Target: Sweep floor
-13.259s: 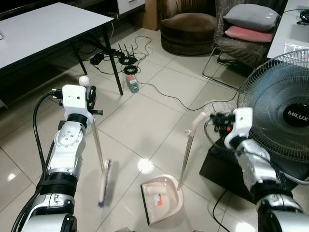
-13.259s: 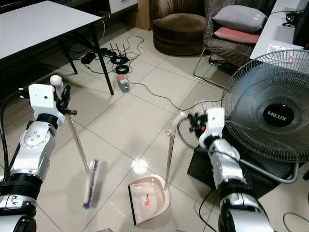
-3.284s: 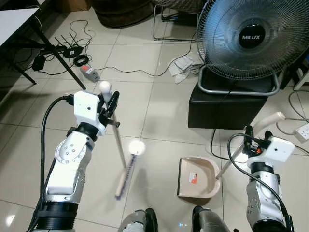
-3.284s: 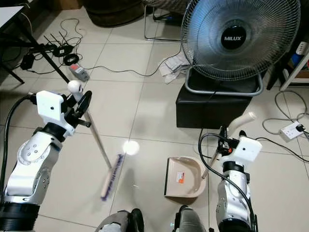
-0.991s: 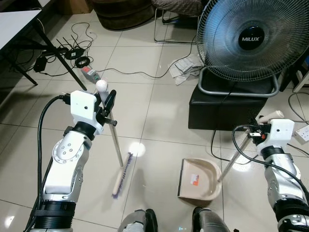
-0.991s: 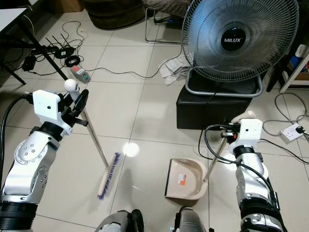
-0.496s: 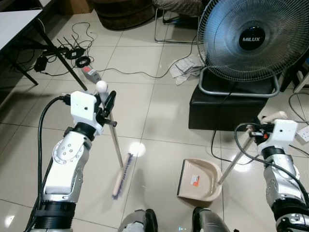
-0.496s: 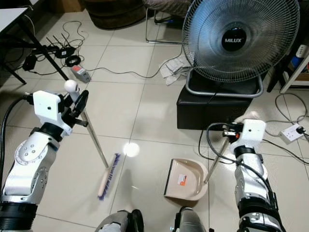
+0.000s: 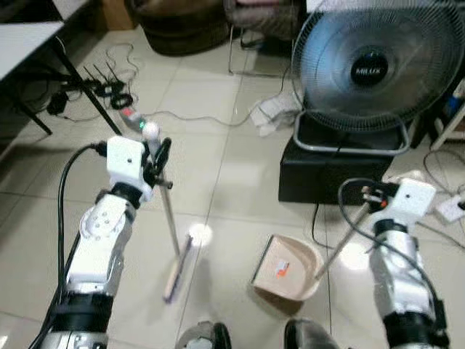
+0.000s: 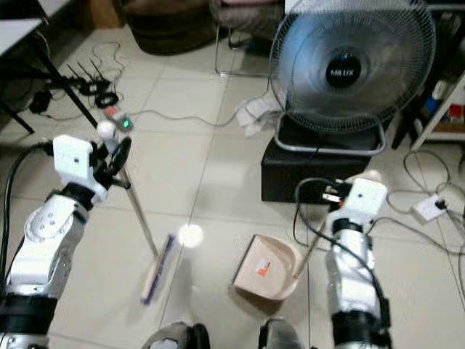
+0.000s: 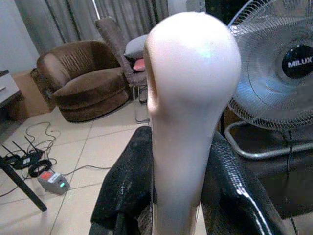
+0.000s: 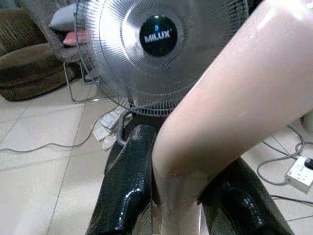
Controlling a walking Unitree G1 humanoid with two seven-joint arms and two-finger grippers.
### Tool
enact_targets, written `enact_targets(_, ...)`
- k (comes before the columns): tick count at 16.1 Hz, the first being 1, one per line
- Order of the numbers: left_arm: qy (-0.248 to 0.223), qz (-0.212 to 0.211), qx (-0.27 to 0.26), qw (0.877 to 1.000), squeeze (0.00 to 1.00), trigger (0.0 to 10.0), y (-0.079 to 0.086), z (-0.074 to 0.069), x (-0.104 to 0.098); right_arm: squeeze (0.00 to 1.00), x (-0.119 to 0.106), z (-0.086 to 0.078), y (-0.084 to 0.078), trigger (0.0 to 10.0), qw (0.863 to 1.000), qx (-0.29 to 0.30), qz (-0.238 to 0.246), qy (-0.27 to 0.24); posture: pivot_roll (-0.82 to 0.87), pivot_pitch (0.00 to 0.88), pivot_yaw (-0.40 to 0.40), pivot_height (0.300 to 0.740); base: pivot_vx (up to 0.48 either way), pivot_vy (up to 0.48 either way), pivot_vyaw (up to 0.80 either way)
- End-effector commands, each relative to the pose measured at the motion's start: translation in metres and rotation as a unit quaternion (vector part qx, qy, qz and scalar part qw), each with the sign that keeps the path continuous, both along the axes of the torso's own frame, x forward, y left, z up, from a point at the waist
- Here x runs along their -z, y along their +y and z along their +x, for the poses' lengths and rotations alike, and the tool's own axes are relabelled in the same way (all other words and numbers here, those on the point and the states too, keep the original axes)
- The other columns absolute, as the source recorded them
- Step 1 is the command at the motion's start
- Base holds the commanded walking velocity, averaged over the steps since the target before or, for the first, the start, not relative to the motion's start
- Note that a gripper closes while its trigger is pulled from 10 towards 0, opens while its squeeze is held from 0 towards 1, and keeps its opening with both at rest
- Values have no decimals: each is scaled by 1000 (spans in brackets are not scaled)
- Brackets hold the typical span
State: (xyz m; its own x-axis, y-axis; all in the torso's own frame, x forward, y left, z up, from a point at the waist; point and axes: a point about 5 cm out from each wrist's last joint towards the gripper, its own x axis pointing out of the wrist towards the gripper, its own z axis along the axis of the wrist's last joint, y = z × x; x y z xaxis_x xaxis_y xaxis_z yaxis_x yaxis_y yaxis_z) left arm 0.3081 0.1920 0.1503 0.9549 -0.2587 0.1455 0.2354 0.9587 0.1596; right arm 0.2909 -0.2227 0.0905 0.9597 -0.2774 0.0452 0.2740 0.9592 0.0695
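A humanoid robot stands on a pale tiled floor (image 9: 225, 174) with a cleaning tool in each arm. The left gripper (image 11: 168, 196) pinches the cream handle of the broom (image 9: 176, 267) just below its rounded knob, both black fingers (image 11: 128, 183) pressed against the handle's sides. The thin shaft slants down from that grip to the brush head, which lies on the tiles in front of the robot's feet, near a bright spot of reflected light.

The right gripper (image 12: 181, 196) is clamped the same way on the curved cream grip of the dustpan (image 9: 285, 267), its fingers (image 12: 129, 176) hugging the handle on either side. The pan's beige scoop is held slightly off the floor just to the right of the brush head, apart from it, with its long handle leaning up towards the right arm.

Behind the dustpan a large standing fan (image 10: 354, 69) sits on a black box (image 10: 305, 171). Cables (image 9: 189, 116) trail across the tiles toward a table leg (image 9: 91, 93), and a brown armchair (image 11: 80, 83) stands farther back.
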Motion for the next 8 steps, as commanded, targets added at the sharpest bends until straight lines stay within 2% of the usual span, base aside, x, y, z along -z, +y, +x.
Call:
enact_targets(1, -7, 9, -6, 1000, 0, 10000, 9, -1, -1, 0, -8, 1, 7, 0, 1000, -4, 1, -8, -135, 44, 111, 740, 0, 0, 0)
enact_targets(3, -2, 5, -8, 1000, 0, 10000, 12, 2, 2, 0, -17, 0, 22, 0, 1000, -18, -15, 2, -144, 27, 105, 740, 0, 0, 0)
enact_targets(6, 23, 2, -31, 999, 0, 10000, 17, 0, 10, 0, -27, 2, 29, 0, 999, -38, -29, 2, -141, 0, 83, 740, 0, 0, 0)
enact_targets(8, 26, -5, -57, 998, 0, 10000, 20, -2, 12, 0, -34, 9, 34, 0, 996, -85, -34, -1, -123, 0, 64, 740, 0, 0, 0)
